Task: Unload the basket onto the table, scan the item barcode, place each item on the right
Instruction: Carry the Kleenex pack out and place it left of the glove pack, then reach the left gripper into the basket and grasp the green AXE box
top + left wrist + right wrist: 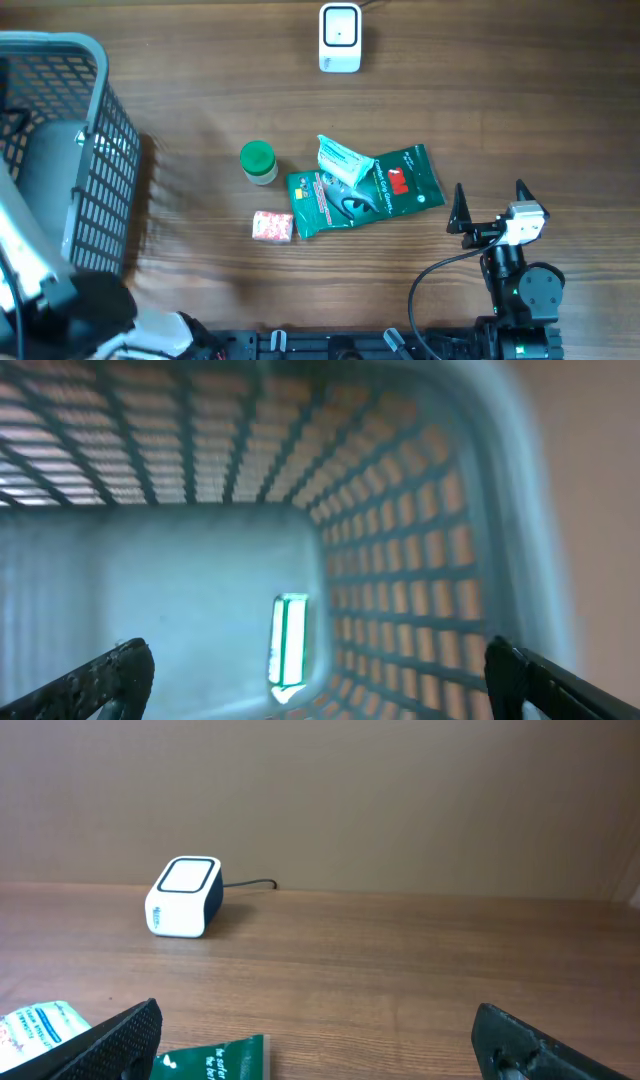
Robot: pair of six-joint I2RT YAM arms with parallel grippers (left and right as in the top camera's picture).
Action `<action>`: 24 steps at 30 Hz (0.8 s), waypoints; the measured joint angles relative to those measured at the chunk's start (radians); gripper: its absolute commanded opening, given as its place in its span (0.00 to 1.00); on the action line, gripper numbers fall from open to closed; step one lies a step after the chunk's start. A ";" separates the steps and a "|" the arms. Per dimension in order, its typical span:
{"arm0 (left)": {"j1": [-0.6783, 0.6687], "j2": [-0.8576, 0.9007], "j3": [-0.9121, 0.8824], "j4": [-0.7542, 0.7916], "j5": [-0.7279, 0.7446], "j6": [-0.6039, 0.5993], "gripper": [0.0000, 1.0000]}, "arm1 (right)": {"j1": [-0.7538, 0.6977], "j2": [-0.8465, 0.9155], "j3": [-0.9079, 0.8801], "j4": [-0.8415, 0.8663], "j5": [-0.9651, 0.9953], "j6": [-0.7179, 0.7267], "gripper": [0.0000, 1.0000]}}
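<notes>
Down in the basket [420, 510], a green-white item [288, 645].

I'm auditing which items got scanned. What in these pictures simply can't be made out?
- Left wrist view: the green-and-white item in the basket is blurred and unidentifiable.
- Overhead: the basket floor is hidden by the left arm and the mesh wall.
- Right wrist view: the green packet is cut off by the bottom edge.
- Overhead: any barcode on the pink pack or green-lidded jar is too small to see.

Left pincer [320, 678]: jaws wide apart, above the basket [100, 170]. Right pincer [489, 200]: jaws wide apart, far right of basket.
</notes>
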 measured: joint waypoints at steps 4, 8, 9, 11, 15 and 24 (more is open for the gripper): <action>-0.008 0.196 -0.001 -0.002 0.084 0.071 1.00 | 0.000 0.000 0.000 0.000 0.000 0.000 1.00; -0.010 0.313 -0.001 -0.028 0.108 0.092 1.00 | 0.000 0.000 0.000 0.000 0.000 0.000 1.00; -0.010 0.334 -0.001 -0.035 0.108 0.094 1.00 | 0.000 0.000 0.000 0.000 0.000 0.000 1.00; -0.010 0.357 -0.001 -0.036 0.109 0.095 0.99 | 0.000 0.000 0.000 0.000 0.000 0.000 1.00; -0.027 0.390 -0.001 -0.037 0.109 0.106 0.68 | 0.000 0.000 0.000 0.000 0.000 0.000 1.00; -0.041 0.437 -0.154 0.101 0.116 0.110 0.63 | 0.000 0.000 0.000 0.000 0.000 0.000 1.00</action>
